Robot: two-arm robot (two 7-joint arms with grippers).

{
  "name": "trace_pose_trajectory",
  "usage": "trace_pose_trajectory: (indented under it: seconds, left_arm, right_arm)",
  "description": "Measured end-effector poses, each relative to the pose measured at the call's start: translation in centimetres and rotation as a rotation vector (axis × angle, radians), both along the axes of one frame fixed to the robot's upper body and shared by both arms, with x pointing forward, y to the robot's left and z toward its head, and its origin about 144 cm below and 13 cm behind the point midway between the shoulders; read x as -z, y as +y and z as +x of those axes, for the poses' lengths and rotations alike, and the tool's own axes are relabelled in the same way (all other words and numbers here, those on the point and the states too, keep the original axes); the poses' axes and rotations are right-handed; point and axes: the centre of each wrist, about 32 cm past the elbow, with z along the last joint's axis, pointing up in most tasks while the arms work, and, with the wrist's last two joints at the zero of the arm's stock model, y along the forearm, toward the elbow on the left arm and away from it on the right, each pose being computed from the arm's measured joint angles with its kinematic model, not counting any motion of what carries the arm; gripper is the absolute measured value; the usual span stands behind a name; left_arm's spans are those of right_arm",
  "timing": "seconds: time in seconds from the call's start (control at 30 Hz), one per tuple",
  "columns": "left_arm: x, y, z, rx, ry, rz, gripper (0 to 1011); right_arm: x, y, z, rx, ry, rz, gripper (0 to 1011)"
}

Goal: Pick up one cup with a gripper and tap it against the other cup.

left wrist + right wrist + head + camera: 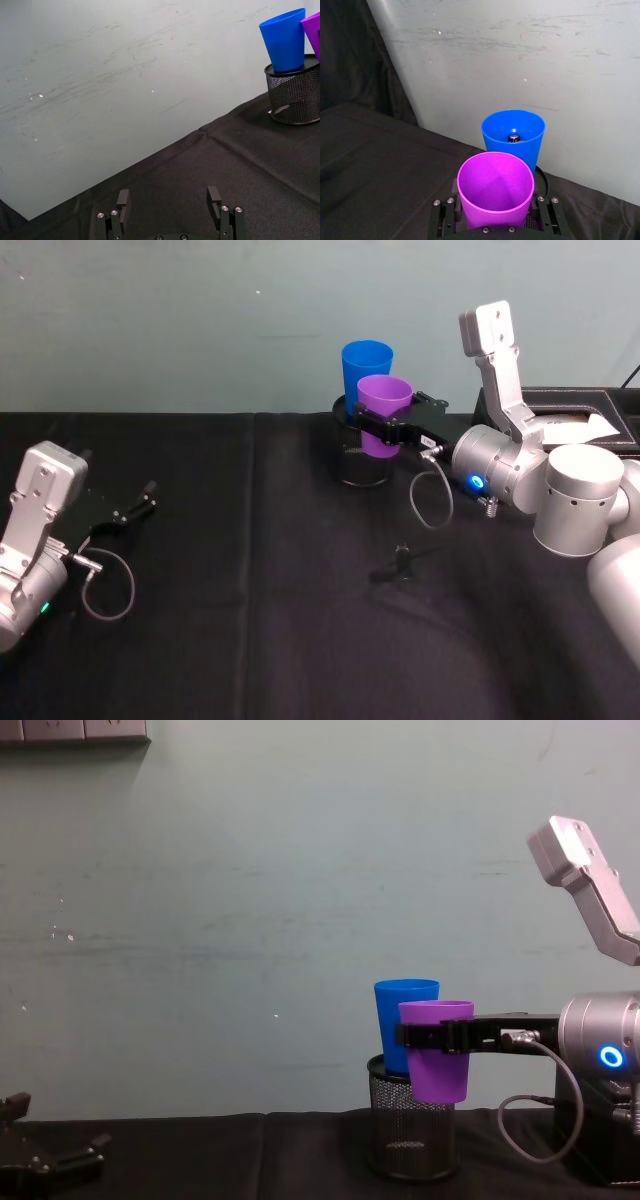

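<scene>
Head view: the right gripper (pixel 385 427) is seen reaching in from the right, its black fingers (pixel 362 420) closed on the purple cup (pixel 384 412) just below the rim. The purple cup is held upright, lifted off the bench (pixel 250 570), with its lower part in front of the black mesh pen holder (pixel 362 462). The blue cup (pixel 366 368) is seated upright on top of the mesh holder, directly beyond the fingers on the wall side, and appears to be touching or nearly touching the purple cup; actual contact cannot be told.

From the chest view, the purple cup (pixel 438 1050) is shown overlapping the front right of the blue cup (pixel 404 1020), its rim slightly lower than the blue rim, and clamped about its upper part by the right gripper (pixel 432 1036). The mesh holder (pixel 412 1132) is seen beneath both cups.

In the right wrist view, the purple cup (pixel 495 189) is framed between the fingers (pixel 442 215), with the blue cup (pixel 513 136) just past it; a small dark object is visible inside the blue cup.

The left gripper (pixel 135 508) is parked low over the bench at far left, well apart from the cups, and its fingers (pixel 123 199) are spread wide with nothing between them. A small black object (pixel 398 566) lies on the bench on the near side of the right fingers.
</scene>
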Motion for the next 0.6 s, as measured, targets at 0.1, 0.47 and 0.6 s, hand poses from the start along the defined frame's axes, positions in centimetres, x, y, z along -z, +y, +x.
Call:
trace_pose_trajectory:
  seconds: [0.1,0.47,0.6]
  left_arm:
    - [0.00,0.00,0.00,0.000,0.000,0.000,1000]
    - [0.00,0.00,0.00,0.000,0.000,0.000,1000]
    - [0.00,0.00,0.00,0.000,0.000,0.000,1000]
  right_arm:
    - [0.00,0.00,0.00,0.000,0.000,0.000,737]
    - [0.00,0.00,0.00,0.000,0.000,0.000,737]
    - [0.00,0.00,0.00,0.000,0.000,0.000,737]
